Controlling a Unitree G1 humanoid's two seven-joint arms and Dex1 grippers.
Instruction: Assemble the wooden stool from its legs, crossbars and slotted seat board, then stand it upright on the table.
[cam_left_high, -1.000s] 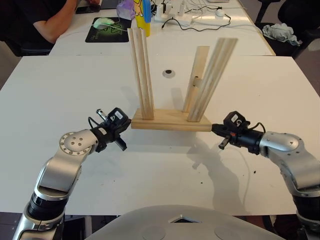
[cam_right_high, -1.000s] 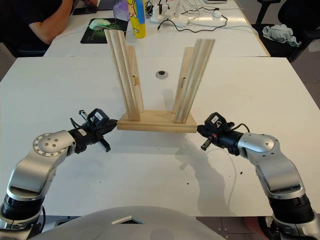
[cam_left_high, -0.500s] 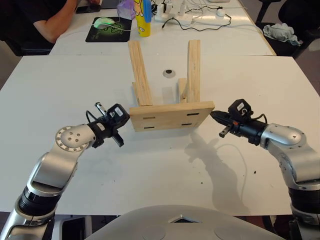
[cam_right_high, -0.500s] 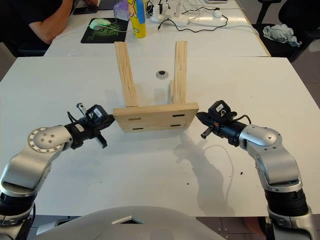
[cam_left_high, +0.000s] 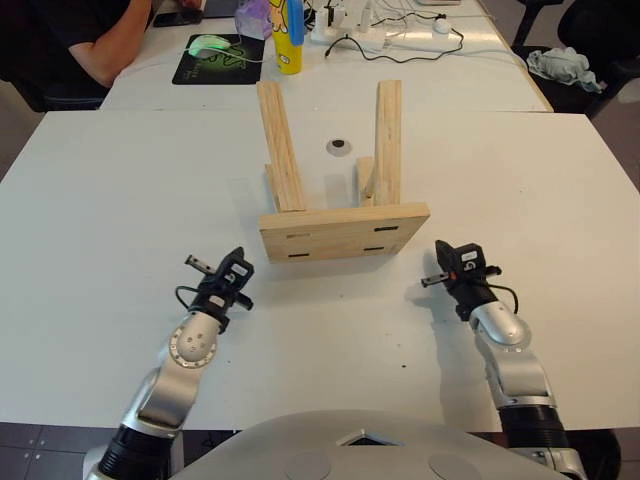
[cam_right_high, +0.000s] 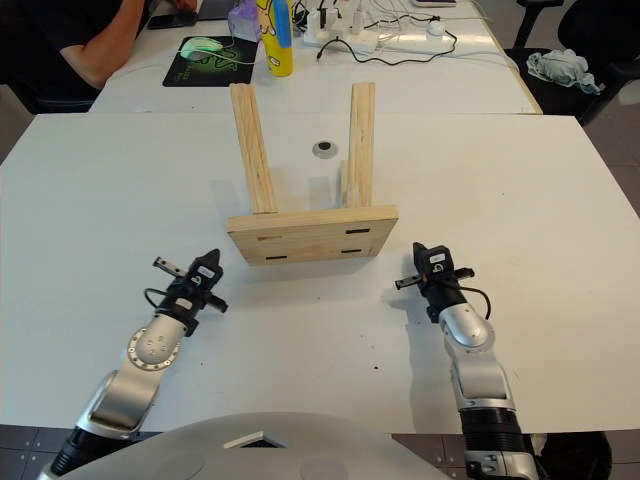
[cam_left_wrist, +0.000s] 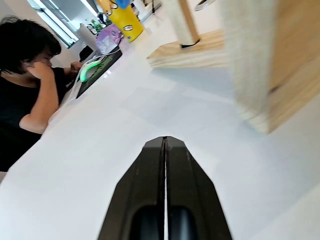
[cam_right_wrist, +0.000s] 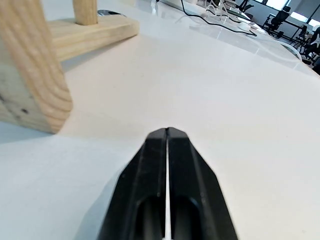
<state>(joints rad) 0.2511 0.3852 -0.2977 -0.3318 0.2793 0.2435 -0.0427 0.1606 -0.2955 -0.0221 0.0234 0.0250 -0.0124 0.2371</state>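
So the stool (cam_left_high: 340, 200) looks put together already, but it's lying on its side on the desk (cam_left_high: 120, 200). The slotted seat board (cam_left_high: 345, 232) is standing on its long edge with the slots facing the robot, and the two visible legs (cam_left_high: 280, 145) are stretching flat along the desk away from the robot. There's a short piece between the legs that's probably a crossbar, but it's hard to tell.

My read is that assembly is done and the stand-it-upright step is what's pending. Nothing is holding the stool right now.

The left gripper (cam_left_wrist: 165, 141) is sitting near the seat board's left end, on the robot's side of the stool and clear of the wood. The right gripper (cam_right_wrist: 167, 131) is mirroring it near the right end, also not touching. Both pairs of jaws are pressed together with nothing between them (the wrist views show just a thin seam). Both forearms are reaching forward low over the desk with the tips aiming roughly at the board's two lower corners.

For the next move, I'd guess the jaws are going to need to open and each take an end of the board. Then both arms have to lift and rotate it together so the leg ends swing down under the seat. If one side leads, the stool is probably going to twist or flop back over.
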